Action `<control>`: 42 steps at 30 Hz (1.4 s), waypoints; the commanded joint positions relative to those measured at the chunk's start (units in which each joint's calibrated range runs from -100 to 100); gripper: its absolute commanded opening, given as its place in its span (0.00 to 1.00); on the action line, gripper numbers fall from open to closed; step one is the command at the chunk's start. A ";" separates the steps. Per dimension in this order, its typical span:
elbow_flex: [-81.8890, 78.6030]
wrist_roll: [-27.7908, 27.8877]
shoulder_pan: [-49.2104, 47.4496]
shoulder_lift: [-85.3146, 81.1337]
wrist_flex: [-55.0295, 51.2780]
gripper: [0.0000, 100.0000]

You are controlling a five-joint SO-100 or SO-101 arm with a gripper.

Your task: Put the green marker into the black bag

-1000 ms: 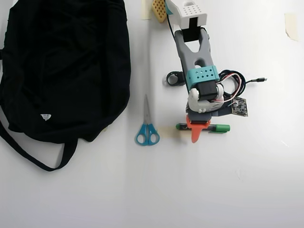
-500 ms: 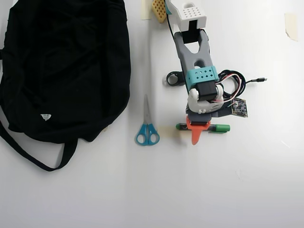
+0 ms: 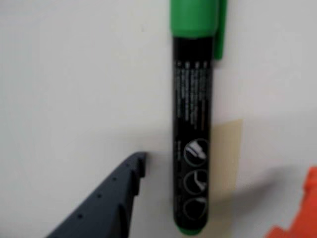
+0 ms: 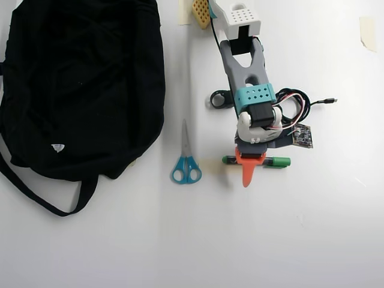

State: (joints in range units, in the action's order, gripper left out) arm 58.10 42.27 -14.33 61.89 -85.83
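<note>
Nearby, scissors between green marker and black bag (claw over marker).

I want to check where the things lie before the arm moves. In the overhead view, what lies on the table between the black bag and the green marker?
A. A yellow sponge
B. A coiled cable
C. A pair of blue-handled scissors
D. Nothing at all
C: in the overhead view the blue-handled scissors lie on the white table between the black bag on the left and the green marker on the right.
</note>
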 commanded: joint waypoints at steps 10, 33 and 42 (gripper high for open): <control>1.38 -0.37 -0.03 0.18 -2.97 0.38; 1.20 -0.37 -0.18 0.26 -4.44 0.29; 1.29 -0.37 -0.11 0.26 -3.92 0.25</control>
State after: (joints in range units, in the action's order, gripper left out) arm 58.65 42.17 -14.33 62.31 -90.04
